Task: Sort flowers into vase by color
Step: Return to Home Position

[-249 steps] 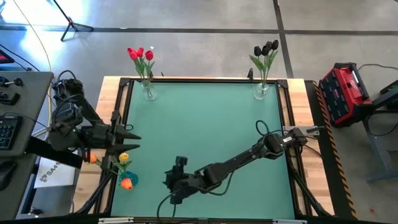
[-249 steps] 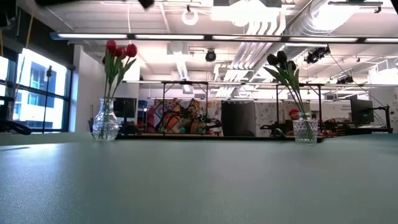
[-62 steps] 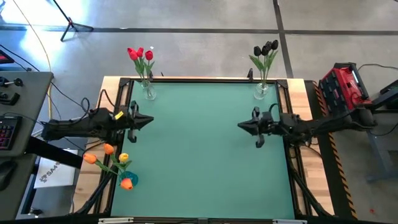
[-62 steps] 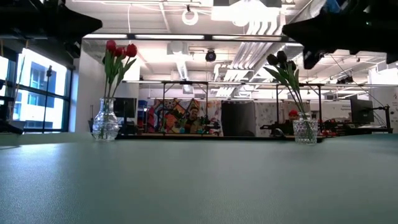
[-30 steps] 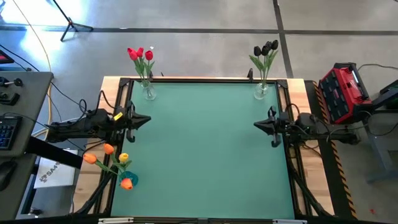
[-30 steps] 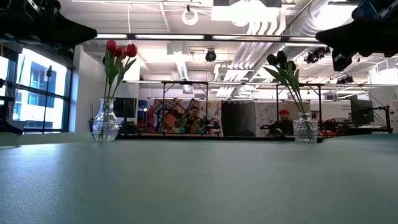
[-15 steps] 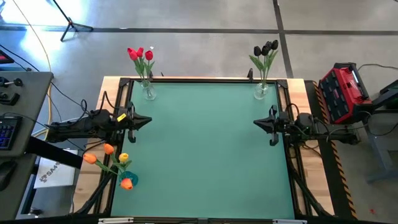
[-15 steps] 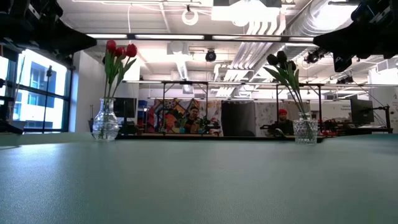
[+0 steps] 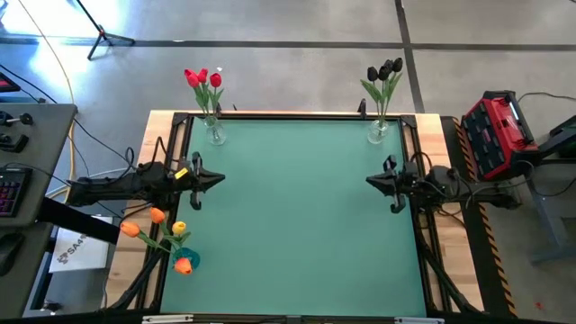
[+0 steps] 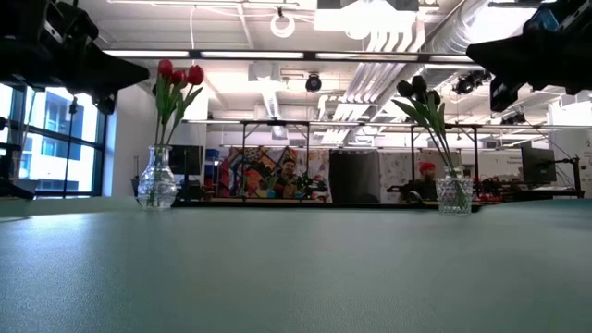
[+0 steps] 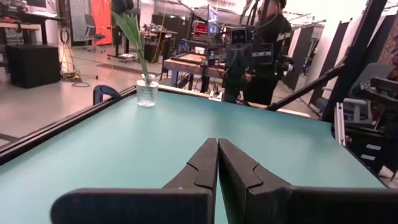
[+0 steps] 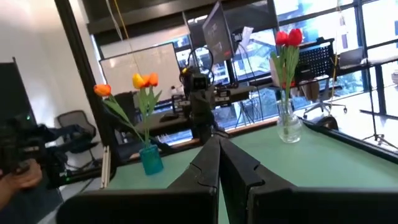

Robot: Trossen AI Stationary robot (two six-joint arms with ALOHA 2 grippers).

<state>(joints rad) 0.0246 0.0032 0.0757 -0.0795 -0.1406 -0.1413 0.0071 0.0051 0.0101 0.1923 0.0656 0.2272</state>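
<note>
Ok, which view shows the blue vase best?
The right wrist view: the blue vase shows whole, orange and yellow tulips upright. The high view sees the blue vase from above, at the left edge of the table. The others miss it.

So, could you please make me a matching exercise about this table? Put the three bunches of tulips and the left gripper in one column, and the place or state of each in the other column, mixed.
Column one:
1. red tulips
2. black tulips
3. orange tulips
4. left gripper

Column two:
A. in the blue vase, near the left edge of the table
B. shut, holding nothing
C. at the table's top right corner in the high view
D. at the table's top left corner in the high view

Pairs: 1-D, 2-C, 3-A, 4-B.
</note>
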